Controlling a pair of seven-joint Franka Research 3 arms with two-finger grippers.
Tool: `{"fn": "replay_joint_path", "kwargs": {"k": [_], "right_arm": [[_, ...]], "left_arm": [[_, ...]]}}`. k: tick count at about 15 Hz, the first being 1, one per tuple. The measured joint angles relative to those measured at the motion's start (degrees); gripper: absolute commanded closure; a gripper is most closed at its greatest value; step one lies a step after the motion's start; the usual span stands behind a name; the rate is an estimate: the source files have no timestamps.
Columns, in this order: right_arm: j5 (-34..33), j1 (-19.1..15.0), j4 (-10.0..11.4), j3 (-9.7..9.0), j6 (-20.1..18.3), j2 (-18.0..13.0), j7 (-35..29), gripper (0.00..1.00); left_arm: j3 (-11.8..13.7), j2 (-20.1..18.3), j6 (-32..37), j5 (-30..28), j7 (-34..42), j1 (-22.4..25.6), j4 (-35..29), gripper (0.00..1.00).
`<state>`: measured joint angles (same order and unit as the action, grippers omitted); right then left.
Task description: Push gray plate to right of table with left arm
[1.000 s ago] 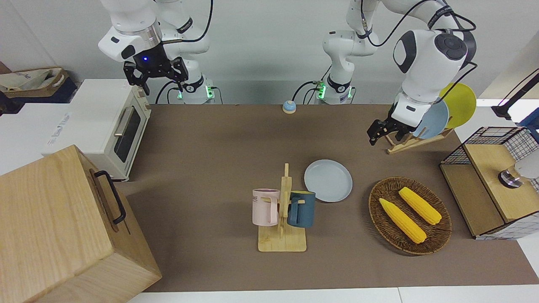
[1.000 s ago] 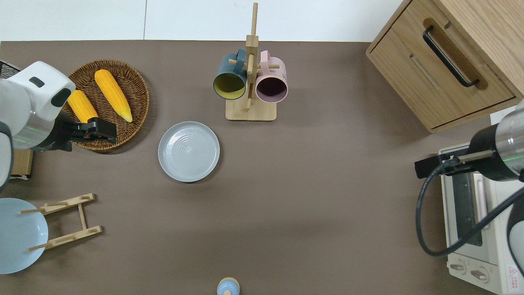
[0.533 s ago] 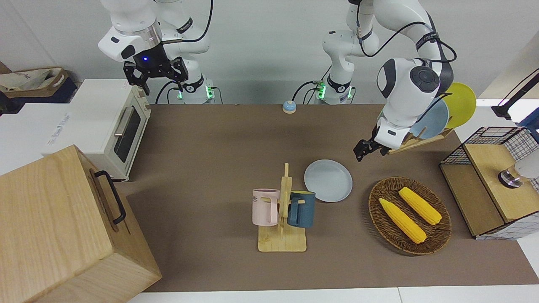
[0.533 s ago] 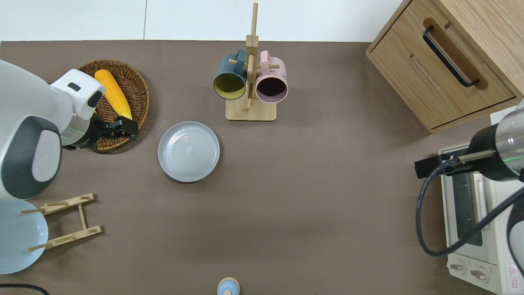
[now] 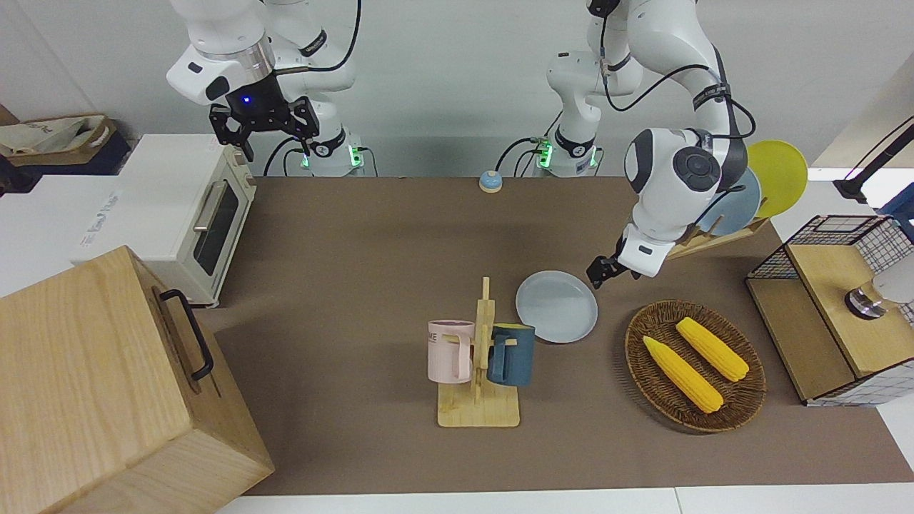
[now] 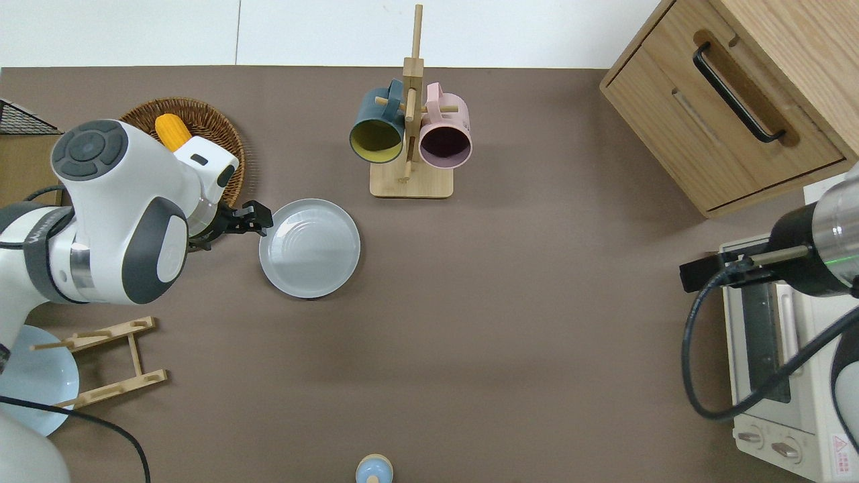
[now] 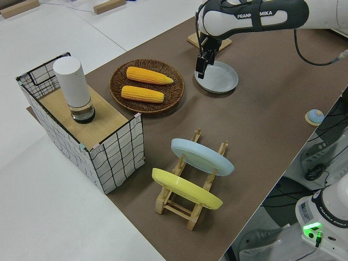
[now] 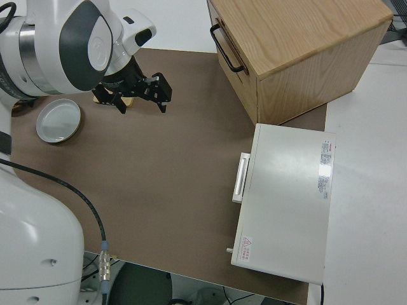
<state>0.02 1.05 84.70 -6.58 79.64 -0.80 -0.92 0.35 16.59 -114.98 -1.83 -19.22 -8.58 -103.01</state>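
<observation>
One step in hand: approach; left pincer [image 6: 258, 220] at gray plate [image 6: 309, 247] rim, contact uncertain, finger state cannot be told.
Plate location: mid tabletop [image 6: 510, 335], near mug rack [image 6: 410, 134].
Right arm: parked.
Next move: lower to gray plate rim.

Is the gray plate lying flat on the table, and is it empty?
Flat and empty: the gray plate rests rim-up on the table, and its inside shows only bare rings.

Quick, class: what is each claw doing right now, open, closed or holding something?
Left claw: at the rim of the gray plate, holding nothing; open or closed cannot be told.
Right claw: open, empty, arm parked.
</observation>
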Motion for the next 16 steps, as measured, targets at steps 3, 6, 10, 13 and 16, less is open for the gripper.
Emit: {"fn": "replay_joint_path", "kwargs": {"k": [3, 6, 10, 13, 16], "right_arm": [[0.00, 0.00, 0.00, 0.00, 0.00, 0.00, 0.00, 0.017], [0.00, 0.00, 0.00, 0.00, 0.00, 0.00, 0.00, 0.017], [0.00, 0.00, 0.00, 0.00, 0.00, 0.00, 0.00, 0.017], [0.00, 0.00, 0.00, 0.00, 0.00, 0.00, 0.00, 0.017], [0.00, 0.00, 0.00, 0.00, 0.00, 0.00, 0.00, 0.017]], "left_arm": [[-0.02, 2.06, -4.08, 0.00, 0.00, -0.21, -2.03, 0.01], [-0.08, 3.60, -7.65, 0.00, 0.00, -0.58, -4.25, 0.01], [-0.08, 4.45, -8.38, 0.00, 0.02, -0.82, -4.72, 0.41], [-0.08, 4.38, -8.37, 0.00, -0.05, -0.98, -4.69, 0.42], [-0.08, 4.39, -8.37, 0.00, -0.10, -1.27, -4.69, 0.43]]}}
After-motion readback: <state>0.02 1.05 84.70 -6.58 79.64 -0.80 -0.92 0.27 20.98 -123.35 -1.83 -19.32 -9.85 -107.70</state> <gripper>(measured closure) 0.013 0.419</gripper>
